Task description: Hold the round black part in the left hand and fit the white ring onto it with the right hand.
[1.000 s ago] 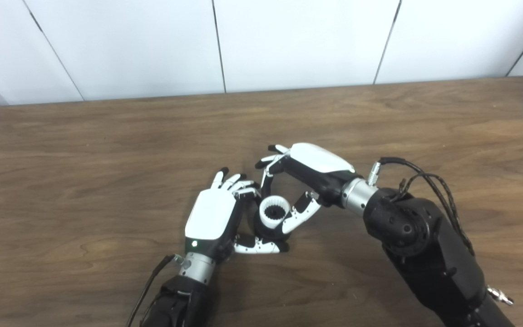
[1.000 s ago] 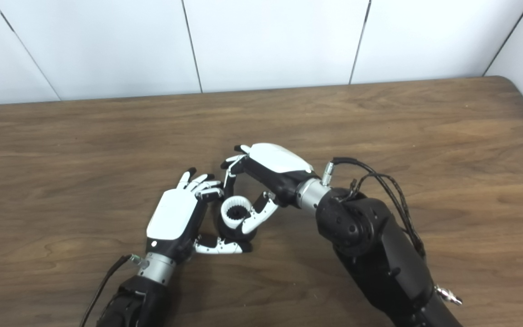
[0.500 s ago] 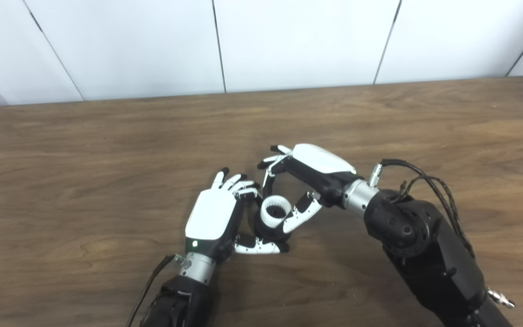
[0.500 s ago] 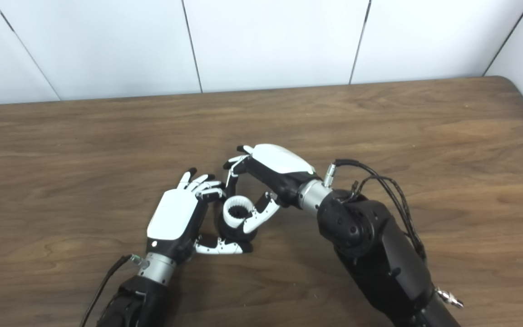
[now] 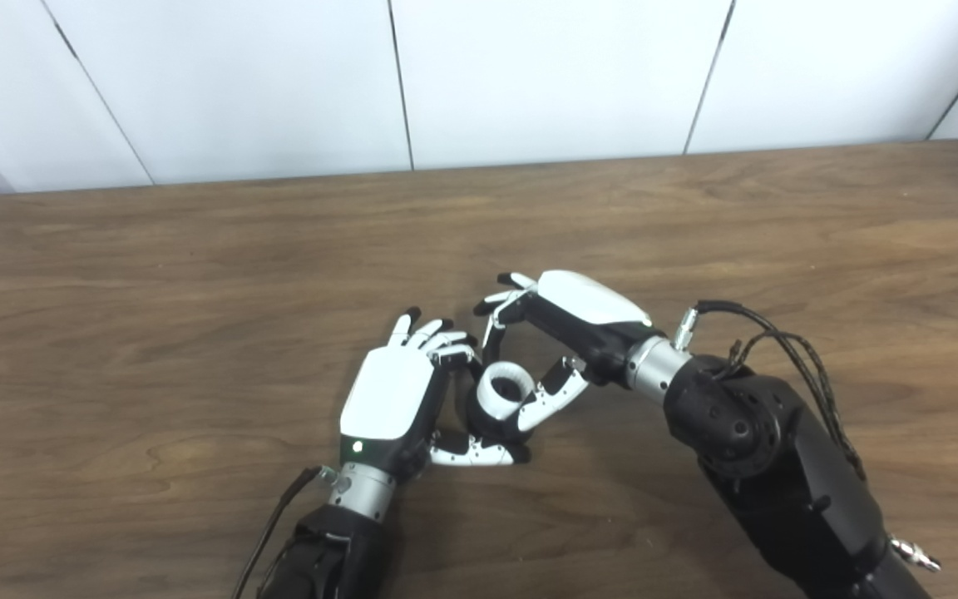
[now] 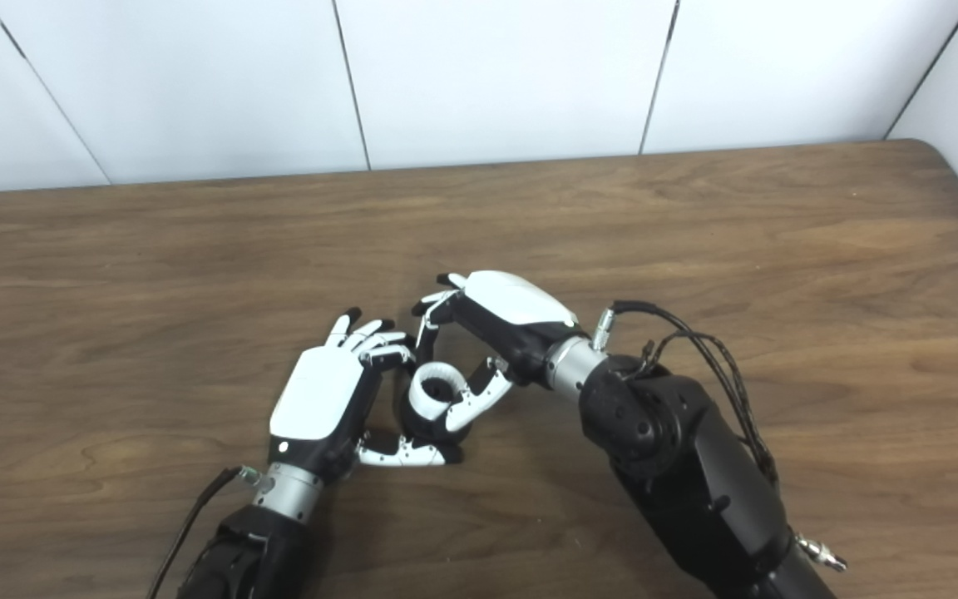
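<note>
The round black part (image 5: 491, 420) stands on the table between my two hands. My left hand (image 5: 400, 399) wraps its left side, thumb under its near edge, and holds it. The white ring (image 5: 502, 391) sits on top of the black part, tilted a little toward me, its hole showing; it also shows in the right eye view (image 6: 436, 391). My right hand (image 5: 562, 333) comes in from the right, with fingers behind the ring and thumb on its right side, pinching it.
The brown wooden table (image 5: 196, 266) stretches out on all sides of the hands. A white panelled wall (image 5: 529, 75) runs behind the far edge. The right arm (image 5: 778, 466) with its black cables fills the lower right.
The right hand has shifted slightly toward me and lower. The white ring has sunk lower on the black part and tilted, so its toothed inside no longer shows. The left hand has stayed put.
</note>
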You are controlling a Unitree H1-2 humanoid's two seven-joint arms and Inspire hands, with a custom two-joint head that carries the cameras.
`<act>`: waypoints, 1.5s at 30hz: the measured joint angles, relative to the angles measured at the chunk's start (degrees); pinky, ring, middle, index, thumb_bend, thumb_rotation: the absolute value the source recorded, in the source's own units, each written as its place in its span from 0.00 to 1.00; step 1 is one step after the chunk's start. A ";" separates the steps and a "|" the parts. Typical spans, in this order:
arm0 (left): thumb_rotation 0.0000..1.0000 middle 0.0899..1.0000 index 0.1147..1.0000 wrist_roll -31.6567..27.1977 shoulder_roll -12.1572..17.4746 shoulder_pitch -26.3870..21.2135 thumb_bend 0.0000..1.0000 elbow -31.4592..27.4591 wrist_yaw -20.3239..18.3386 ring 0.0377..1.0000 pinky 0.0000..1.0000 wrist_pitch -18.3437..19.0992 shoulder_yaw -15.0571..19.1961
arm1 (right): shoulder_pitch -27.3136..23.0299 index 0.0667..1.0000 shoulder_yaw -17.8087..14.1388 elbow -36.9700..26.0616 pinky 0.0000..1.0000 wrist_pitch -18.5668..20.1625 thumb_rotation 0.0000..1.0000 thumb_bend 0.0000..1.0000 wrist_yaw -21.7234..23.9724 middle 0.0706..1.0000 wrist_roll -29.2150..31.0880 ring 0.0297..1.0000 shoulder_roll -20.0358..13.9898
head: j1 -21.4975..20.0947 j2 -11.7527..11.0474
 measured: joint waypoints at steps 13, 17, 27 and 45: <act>0.05 0.76 0.42 0.06 -0.01 0.18 0.52 -0.13 0.03 0.89 1.00 0.03 -0.10 | 0.17 0.45 0.05 0.00 0.94 0.00 0.13 0.52 -0.01 0.85 -0.08 1.00 0.11 | 0.09 0.18; 0.05 0.76 0.42 0.06 -0.01 0.20 0.52 -0.17 0.01 0.88 1.00 0.05 -0.10 | 0.37 0.45 0.02 0.10 0.93 -0.16 0.13 0.52 -0.41 0.84 0.10 1.00 0.20 | 0.09 0.18; 0.05 0.76 0.42 0.14 -0.01 0.24 0.52 -0.22 0.03 0.89 1.00 0.09 -0.19 | 0.68 0.45 0.03 0.20 0.93 -0.88 0.13 0.52 -1.18 0.84 0.39 1.00 0.19 | 0.26 0.44; 0.05 0.76 0.42 0.19 -0.02 0.30 0.52 -0.26 0.06 0.88 1.00 0.14 -0.30 | 1.20 0.45 0.07 0.33 0.91 -1.17 0.13 0.52 -1.70 0.85 -0.08 0.99 0.57 | -0.09 0.44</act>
